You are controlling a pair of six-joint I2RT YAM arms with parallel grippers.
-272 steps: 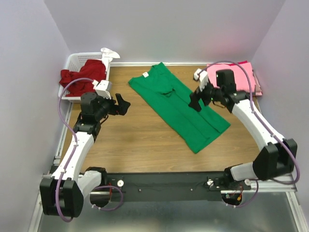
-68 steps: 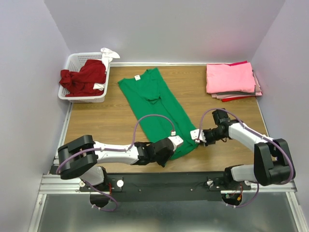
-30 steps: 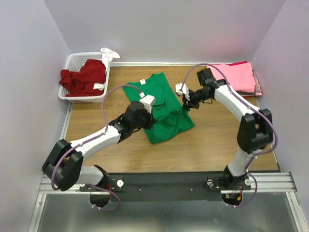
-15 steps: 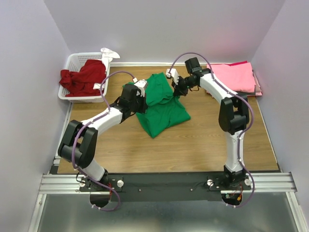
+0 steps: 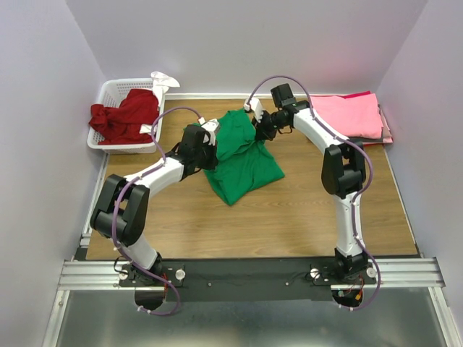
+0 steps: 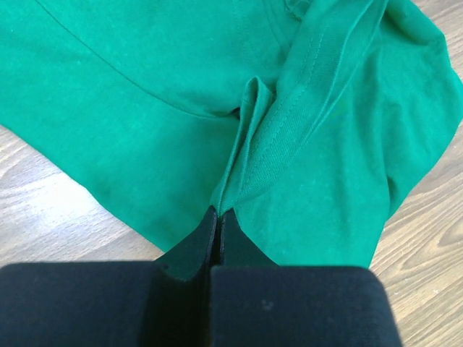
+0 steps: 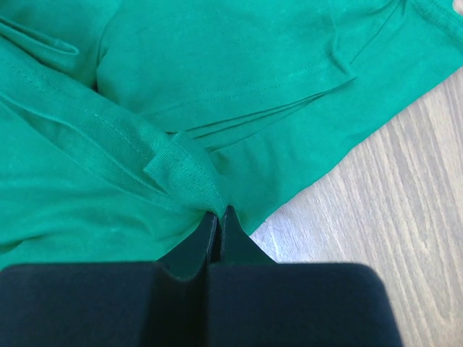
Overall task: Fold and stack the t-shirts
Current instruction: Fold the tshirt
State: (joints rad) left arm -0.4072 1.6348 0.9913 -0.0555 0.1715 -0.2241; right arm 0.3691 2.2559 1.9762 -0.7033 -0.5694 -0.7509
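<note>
Green t-shirt (image 5: 242, 160) lies bunched and part-folded on the wood table (image 5: 304, 217), just right of the white basket (image 5: 107, 92). Any tag or print on it is too small to read in the top view.

Left gripper (image 6: 219, 217) is pinched tight on a raised fold of the green cloth, at the shirt edge nearer the basket. Right gripper (image 7: 219, 215) is clamped the same way on a stitched hem fold, at the shirt edge away from the basket. Both work at the shirt's middle.

Dark red t-shirt (image 5: 124, 114) is heaped in the basket, spilling over its left rim. Pink t-shirts (image 5: 353, 116) sit stacked far right of the basket (darker layers peek out underneath).

The wrist views show double seam stitching, the hem weave and the closed black fingertips, but only green cloth and wood. Only the top view shows the basket, the pink stack and both arms reaching in.
</note>
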